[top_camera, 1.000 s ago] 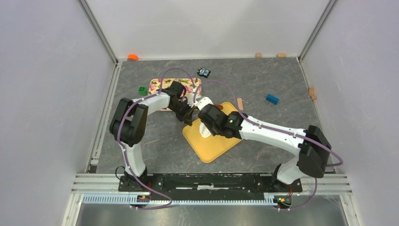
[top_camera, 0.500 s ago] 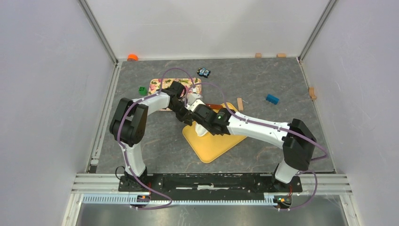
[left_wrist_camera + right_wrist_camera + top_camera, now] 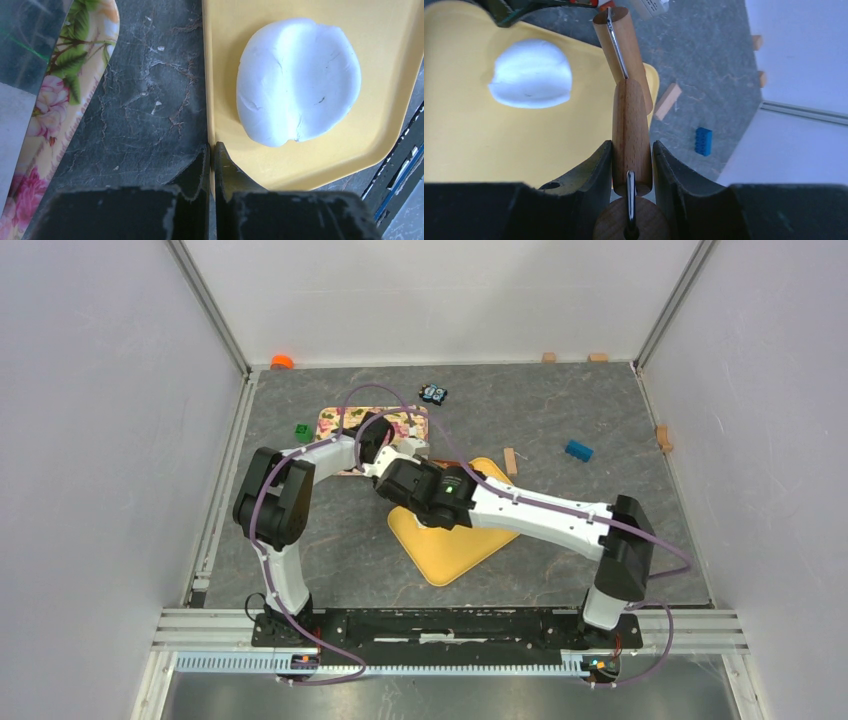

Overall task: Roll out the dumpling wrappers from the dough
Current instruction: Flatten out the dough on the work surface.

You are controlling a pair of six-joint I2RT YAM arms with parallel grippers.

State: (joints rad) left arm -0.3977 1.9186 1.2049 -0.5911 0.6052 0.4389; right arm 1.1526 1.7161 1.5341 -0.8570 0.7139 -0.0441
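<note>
Right pincer (image 3: 632, 150) with rolling pin (image 3: 631, 117) moved upward.

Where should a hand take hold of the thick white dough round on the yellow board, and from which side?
Grip the dough lump by its rounded sides, coming in low and sideways across the yellow board. It stands up thick from the board, so a hand from straight above could probably pinch it too.

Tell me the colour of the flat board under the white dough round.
The flat board is plain yellow; clearest in left wrist view.
</note>
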